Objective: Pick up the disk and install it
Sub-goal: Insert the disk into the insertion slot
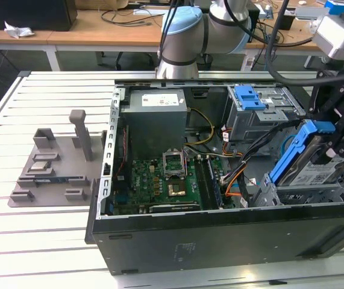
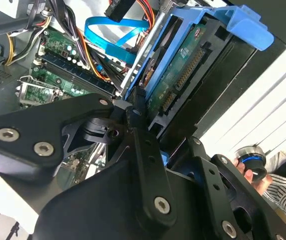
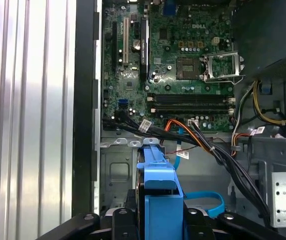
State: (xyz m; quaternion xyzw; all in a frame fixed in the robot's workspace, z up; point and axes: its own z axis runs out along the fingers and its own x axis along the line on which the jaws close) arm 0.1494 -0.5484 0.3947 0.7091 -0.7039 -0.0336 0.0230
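Silver metal in a blue plastic frame: the disk [image 1: 313, 168], flat and boxy, with a white label. Pinched from both sides by the black end effector [image 3: 159, 215]. Held up in the air, tilted, blue handle end high, just above the grey metal cage [image 1: 316, 195] at the corner of the open computer case [image 1: 159, 241]. Picked up already; not yet set in. Install step in hand, by the look of it. Calls for lining the blue frame up straight with the cage and keeping off the bendy black and orange cables [image 3: 203, 145] close by. Further out, a green bumpy circuit board [image 1: 159, 180], then the ribbed shiny tabletop [image 1: 39, 229].
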